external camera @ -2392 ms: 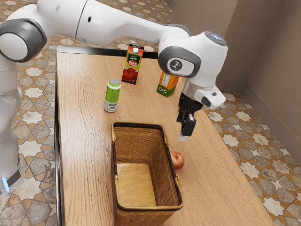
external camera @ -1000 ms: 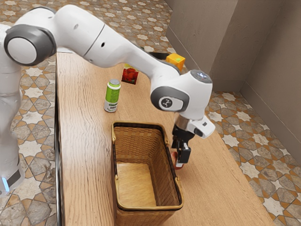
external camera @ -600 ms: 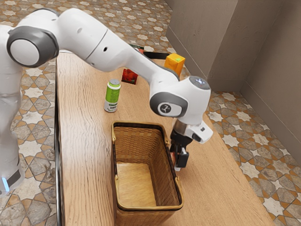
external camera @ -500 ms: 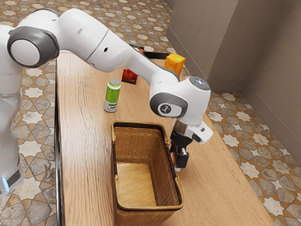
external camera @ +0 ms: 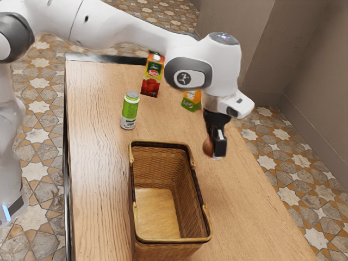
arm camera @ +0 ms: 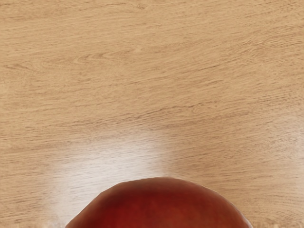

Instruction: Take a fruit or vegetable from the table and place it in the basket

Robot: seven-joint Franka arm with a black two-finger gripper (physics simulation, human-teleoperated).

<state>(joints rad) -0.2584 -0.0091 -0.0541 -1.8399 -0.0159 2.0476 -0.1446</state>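
In the exterior view my black gripper (external camera: 215, 151) is raised over the table, shut on the red apple (external camera: 207, 147), whose far part is hidden by the near finger. The same apple (arm camera: 161, 204) bulges up large at the lower edge of the wrist view. The wicker basket (external camera: 164, 240) stands on the table, its inside showing a bare bottom. My gripper is higher than the basket's rim and off to its side, toward the exterior view's right.
A green-and-white can (external camera: 129, 111) stands behind the basket. Farther back are a red juice carton (external camera: 153, 75) and an orange-and-green carton (external camera: 191, 101), partly covered by the arm. The wooden table (external camera: 98, 179) extends around the basket.
My gripper has risen from low beside the basket, carrying the apple up off the table and slightly back. The red carton is less covered by the arm now.
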